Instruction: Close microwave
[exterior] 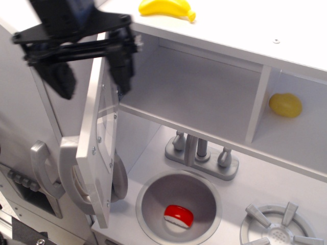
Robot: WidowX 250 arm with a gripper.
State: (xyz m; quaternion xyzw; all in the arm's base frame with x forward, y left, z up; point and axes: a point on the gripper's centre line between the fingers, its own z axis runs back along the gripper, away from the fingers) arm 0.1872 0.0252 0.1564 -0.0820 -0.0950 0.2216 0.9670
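The microwave (199, 97) is a boxy compartment of smooth, matt light-grey board set in the upper part of a toy kitchen, and its interior stands exposed. Its one door (99, 132) hangs wide open at the left of the opening, seen nearly edge-on: a flat grey panel with a clear window pane fixed by small screws.

The hand (92, 71), black and of hard angular parts, is at upper left and somewhat blurred. Its two fingers (124, 69) are spread wide apart, one on either side of the door's top edge, and it has hold of nothing. Whether either finger touches the door cannot be told.

One yellow banana (166, 7), smooth and curved, lies on the flat white top (265, 25) above the microwave. One yellow ball (285, 104) sits in the doorless cubby (301, 127) at the right, divided from the microwave by an upright panel.

Below, on the worktop (255, 184), stands one silver tap set (202, 153) with a spout and two side handles. One round grey sink bowl (179, 206) holds a single red and white item (179, 215). One burner (278, 229), with raised grey spokes, lies at lower right. At the left edge, one curved silver handle (43, 171) sits on a tall grey cabinet door (20, 117).
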